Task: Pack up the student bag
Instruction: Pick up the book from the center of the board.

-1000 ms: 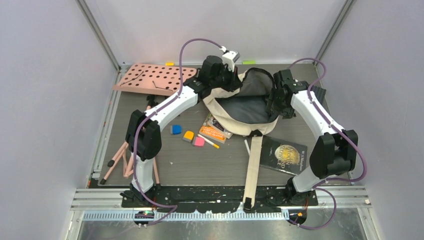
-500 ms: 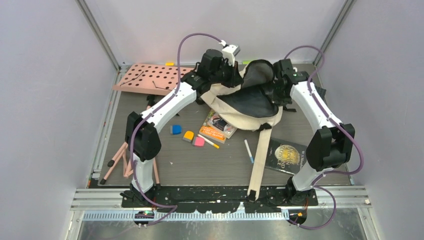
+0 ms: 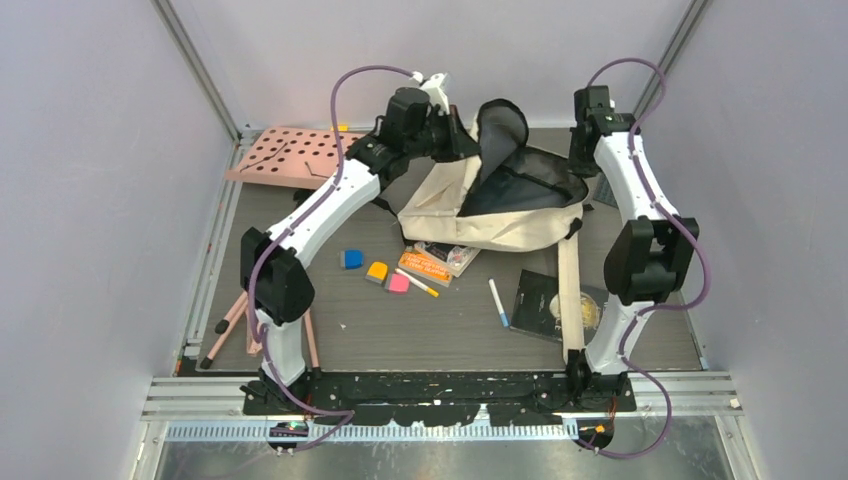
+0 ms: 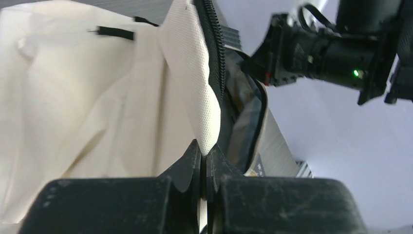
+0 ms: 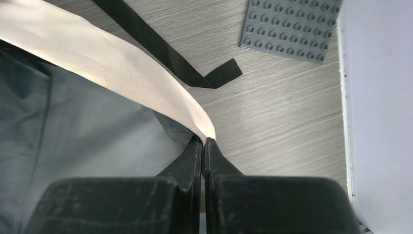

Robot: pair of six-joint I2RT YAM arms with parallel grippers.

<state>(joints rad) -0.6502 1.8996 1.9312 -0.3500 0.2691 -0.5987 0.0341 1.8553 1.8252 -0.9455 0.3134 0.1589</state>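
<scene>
Jaws of left gripper [image 4: 204, 152] and right gripper [image 5: 203, 142] clamped on student bag [image 3: 480, 225] rim, bag slung between

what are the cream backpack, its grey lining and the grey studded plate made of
Cream backpack: woven fabric, matte, likely canvas or polyester; weave grain shows.
Grey lining: thin smooth synthetic cloth, faint sheen, probably.
Grey studded plate: moulded plastic, apparently; even stud rows.

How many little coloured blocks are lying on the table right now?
3, in a row left of the student bag: blue block, orange block, pink block nearest the pen. More could be hidden under the bag.
</scene>
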